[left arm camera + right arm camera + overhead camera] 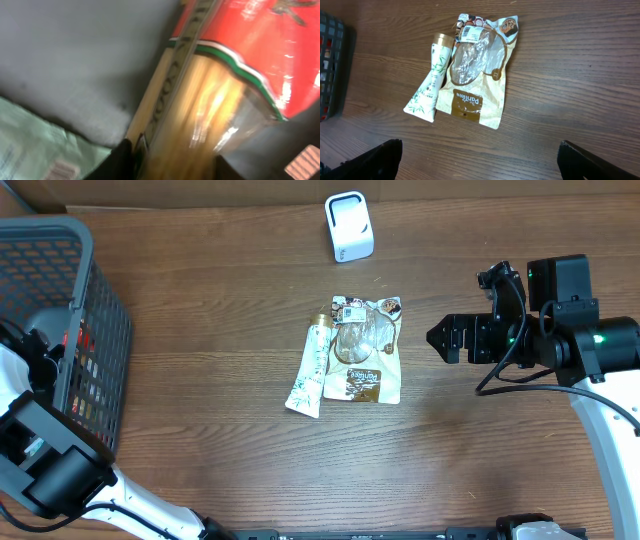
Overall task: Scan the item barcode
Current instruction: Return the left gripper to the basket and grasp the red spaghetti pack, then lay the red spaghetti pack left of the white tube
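Left end effector (170, 165) partly open around the pasta packet (210, 100), down in the basket (60, 240). Light, stiff lengthwise but brittle, and the film looks slippery (I'd grip mid-pack, not the ends). Right end effector (480, 160) wide open, empty, over the counter (500, 470). Can't find the packet's barcode, and the overhead view hides the fingers behind basket mesh.

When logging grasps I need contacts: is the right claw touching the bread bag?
Apart. The right wrist view shows the open right claw low in the frame, with bare wooden table separating it from the bread bag.
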### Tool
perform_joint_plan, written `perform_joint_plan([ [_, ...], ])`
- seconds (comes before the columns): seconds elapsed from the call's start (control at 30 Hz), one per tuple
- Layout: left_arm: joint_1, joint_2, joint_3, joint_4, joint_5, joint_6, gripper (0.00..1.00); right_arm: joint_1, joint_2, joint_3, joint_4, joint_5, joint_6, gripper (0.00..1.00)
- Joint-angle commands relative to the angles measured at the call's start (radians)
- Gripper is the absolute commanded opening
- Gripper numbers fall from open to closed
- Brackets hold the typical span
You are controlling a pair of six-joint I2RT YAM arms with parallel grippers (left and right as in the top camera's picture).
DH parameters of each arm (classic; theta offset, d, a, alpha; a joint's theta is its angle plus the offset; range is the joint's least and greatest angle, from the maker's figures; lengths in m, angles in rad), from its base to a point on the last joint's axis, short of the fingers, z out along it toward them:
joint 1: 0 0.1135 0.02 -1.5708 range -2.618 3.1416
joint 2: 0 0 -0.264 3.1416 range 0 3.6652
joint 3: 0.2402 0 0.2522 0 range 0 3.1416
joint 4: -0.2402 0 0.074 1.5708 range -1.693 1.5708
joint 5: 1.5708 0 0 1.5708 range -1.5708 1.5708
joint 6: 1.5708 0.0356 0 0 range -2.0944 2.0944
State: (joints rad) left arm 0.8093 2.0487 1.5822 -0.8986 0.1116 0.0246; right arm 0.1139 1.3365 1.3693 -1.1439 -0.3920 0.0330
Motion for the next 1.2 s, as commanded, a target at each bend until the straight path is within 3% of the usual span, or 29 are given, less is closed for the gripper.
perform_joint_plan([
  [0.0,0.015,0.026,-0.028,-0.015,-0.059,-0.056,0.44,0.006,0.0,0.024,0.003,-0.003,-0.004,1.0],
  [0.1,0.015,0.038,-0.044,0.007,-0.059,-0.055,0.51,0.006,0.0,0.024,0.0,-0.003,-0.004,1.0],
  [0.27,0.015,0.084,-0.069,0.008,-0.056,-0.055,0.42,0.006,0.0,0.024,-0.013,-0.002,-0.004,1.0],
  [0.3,0.015,0.086,-0.069,0.006,-0.055,-0.055,0.33,0.006,0.0,0.024,-0.014,-0.002,-0.004,1.0],
  [0.33,0.015,0.09,-0.069,0.002,-0.055,-0.055,0.04,0.006,0.0,0.024,-0.014,-0.002,-0.004,1.0],
  [0.57,0.016,0.082,0.034,-0.094,0.023,-0.02,0.04,0.006,0.0,0.024,-0.003,-0.002,-0.004,1.0],
  [0.9,0.012,0.082,0.48,-0.365,0.155,0.054,0.04,0.006,0.0,0.024,-0.002,-0.002,-0.004,1.0],
  [1.17,0.01,0.082,0.78,-0.473,0.26,0.137,0.04,0.006,0.0,0.024,-0.002,-0.002,-0.004,1.0],
])
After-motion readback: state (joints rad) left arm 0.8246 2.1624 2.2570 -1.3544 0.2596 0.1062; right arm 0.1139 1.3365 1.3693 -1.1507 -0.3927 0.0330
